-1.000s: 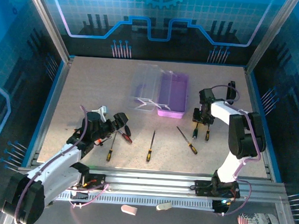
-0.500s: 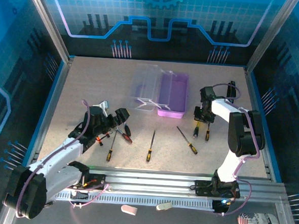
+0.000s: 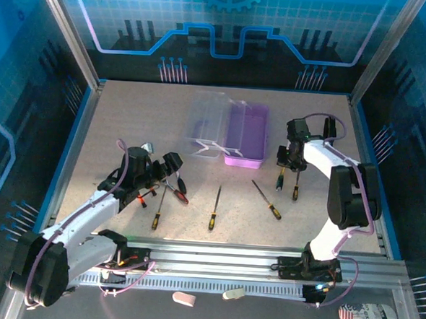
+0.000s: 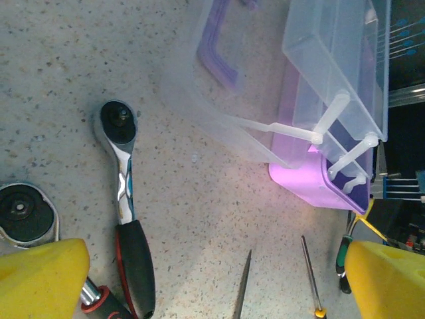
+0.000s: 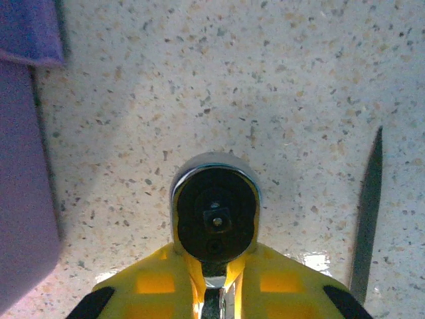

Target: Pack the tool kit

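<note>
The tool kit case lies open at the table's back middle, purple base (image 3: 245, 136) beside its clear lid (image 3: 208, 123); the left wrist view shows the base (image 4: 312, 183), lid (image 4: 332, 60) and purple handle (image 4: 216, 53). Slim screwdrivers (image 3: 213, 209) (image 3: 267, 199) (image 3: 157, 210) lie in front of it. My right gripper (image 3: 283, 164) (image 5: 214, 266) is shut on the neck of a small ratchet wrench (image 5: 214, 212), right of the base. My left gripper (image 3: 165, 169) (image 4: 212, 286) stands open above a red-black ratchet wrench (image 4: 123, 173).
A second ratchet head (image 4: 20, 209) sits at the left finger. Two screwdriver shafts (image 4: 242, 286) (image 4: 311, 272) point toward the case. Another screwdriver (image 3: 296, 186) lies by the right gripper. Blue walls and metal rails bound the table.
The right gripper's fingers have closed on the small ratchet wrench. The left arm has shifted slightly toward the back, its gripper still open.
</note>
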`<state>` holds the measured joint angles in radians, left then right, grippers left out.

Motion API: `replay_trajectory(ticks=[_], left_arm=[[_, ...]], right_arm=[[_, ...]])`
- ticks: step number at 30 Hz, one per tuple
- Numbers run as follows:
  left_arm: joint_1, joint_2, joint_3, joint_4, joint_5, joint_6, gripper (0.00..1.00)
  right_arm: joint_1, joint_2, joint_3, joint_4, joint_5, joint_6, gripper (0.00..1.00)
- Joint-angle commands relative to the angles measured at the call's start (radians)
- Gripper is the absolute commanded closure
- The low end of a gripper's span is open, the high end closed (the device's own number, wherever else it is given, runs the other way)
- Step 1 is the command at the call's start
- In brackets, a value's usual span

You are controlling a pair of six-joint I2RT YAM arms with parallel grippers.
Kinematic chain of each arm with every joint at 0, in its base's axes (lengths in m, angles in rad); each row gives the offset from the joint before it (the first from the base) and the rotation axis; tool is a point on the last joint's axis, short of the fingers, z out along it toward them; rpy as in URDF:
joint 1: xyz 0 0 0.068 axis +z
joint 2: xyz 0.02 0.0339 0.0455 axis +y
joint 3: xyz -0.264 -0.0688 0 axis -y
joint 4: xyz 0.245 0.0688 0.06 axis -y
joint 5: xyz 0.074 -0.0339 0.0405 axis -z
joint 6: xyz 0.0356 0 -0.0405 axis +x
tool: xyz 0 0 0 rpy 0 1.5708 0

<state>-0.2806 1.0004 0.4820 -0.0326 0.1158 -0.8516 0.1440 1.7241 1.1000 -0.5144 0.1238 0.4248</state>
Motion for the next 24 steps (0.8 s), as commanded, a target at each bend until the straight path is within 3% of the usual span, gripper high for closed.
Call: replay_trajectory(ticks=[1,10,24], left_arm=[[0.009,-0.006,0.016,-0.015,-0.018,-0.029,0.01],[0.015,0.034,0.048,-0.019,-0.019,-0.042,0.01],[0.02,-0.004,0.035,-0.06,-0.008,-0.06,0.01]], right_arm=[[0.014,-0.052,0.032,0.013,0.012,-0.003,0.88],[0.066,-0.064,0.19,-0.043,0.023,-0.01,0.89],[0.158,0.156,0.551,-0.074,-0.05,0.023,0.9]])
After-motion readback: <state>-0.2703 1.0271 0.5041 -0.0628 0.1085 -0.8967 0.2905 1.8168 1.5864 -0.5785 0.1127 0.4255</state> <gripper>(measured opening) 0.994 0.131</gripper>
